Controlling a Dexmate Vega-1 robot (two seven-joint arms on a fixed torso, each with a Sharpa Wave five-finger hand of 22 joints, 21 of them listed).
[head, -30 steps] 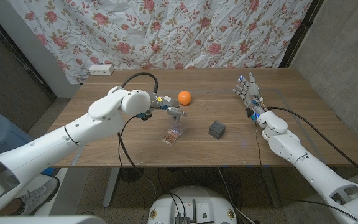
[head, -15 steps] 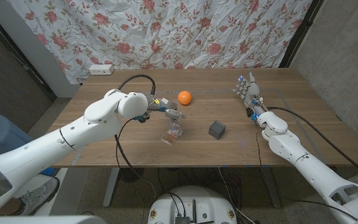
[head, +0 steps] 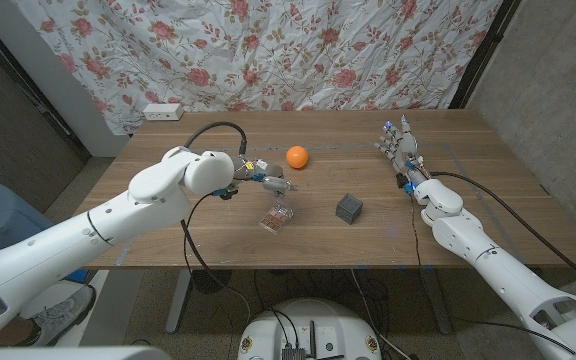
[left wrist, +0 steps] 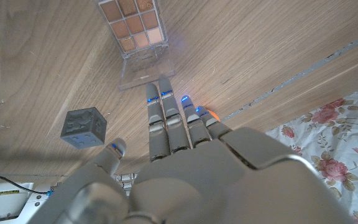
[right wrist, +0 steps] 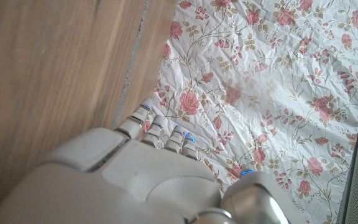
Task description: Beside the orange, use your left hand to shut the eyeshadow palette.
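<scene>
Orange fruit, the orange [head: 297, 156], sits just beyond the left hand [head: 271, 181], whose fingers [left wrist: 160, 118] are partly curled, holding nothing. The eyeshadow palette [head: 277, 216] lies open on the wooden table [head: 168, 230] just past those fingertips, its clear lid [left wrist: 143, 67] nearest them. A dark grey cube [head: 348, 208] sits off to the thumb side. The right hand [head: 399, 148] stands far across the table, fingers extended, empty.
</scene>
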